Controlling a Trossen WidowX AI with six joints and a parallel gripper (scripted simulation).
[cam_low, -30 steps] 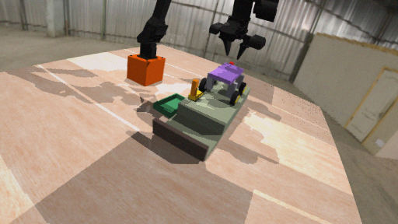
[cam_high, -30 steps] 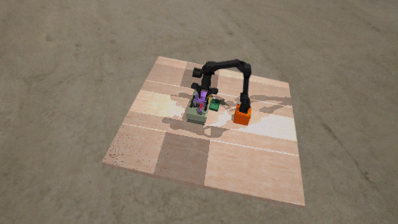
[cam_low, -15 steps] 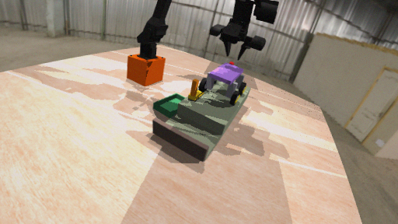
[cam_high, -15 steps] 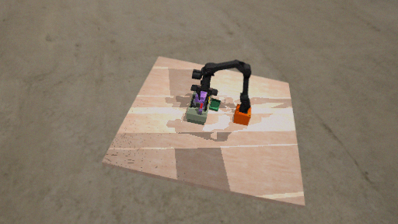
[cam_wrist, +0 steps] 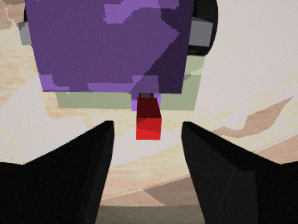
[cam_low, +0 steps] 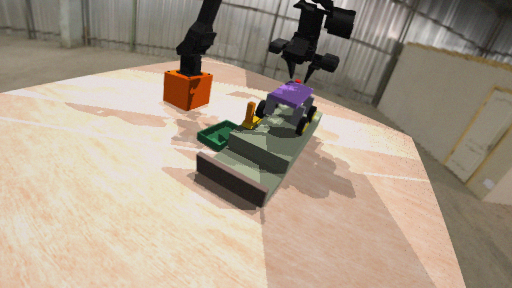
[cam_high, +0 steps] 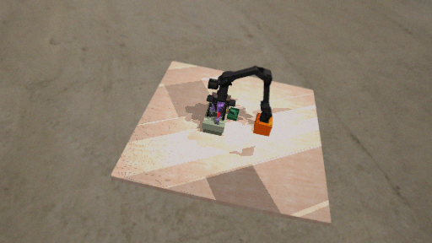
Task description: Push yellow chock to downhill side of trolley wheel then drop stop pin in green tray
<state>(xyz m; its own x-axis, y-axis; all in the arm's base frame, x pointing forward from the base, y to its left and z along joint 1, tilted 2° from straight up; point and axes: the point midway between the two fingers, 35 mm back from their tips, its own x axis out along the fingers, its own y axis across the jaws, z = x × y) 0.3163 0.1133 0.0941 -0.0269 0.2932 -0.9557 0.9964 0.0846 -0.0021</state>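
Note:
The purple-topped trolley point(cam_low: 290, 94) point(cam_wrist: 113, 23) point(cam_high: 217, 107) stands near the upper end of the grey-green ramp point(cam_low: 260, 145) point(cam_high: 213, 125). The red-headed stop pin point(cam_low: 298, 81) point(cam_wrist: 148, 120) sticks out at the trolley's uphill end. The yellow chock with the orange handle point(cam_low: 251, 112) sits on the ramp close to the downhill side of the trolley's near-left wheel; I cannot tell whether they touch. My gripper point(cam_low: 299, 74) point(cam_wrist: 148, 128) is open and hangs just above the pin, with one finger to each side of its red head and touching nothing. The green tray point(cam_low: 215, 136) point(cam_high: 233, 113) lies beside the ramp.
The arm's orange base block point(cam_low: 187, 89) point(cam_high: 262, 125) stands behind the tray. A dark stop board point(cam_low: 230, 179) closes the ramp's lower end. A black wheel point(cam_wrist: 202, 19) shows at the trolley's right side in the wrist view.

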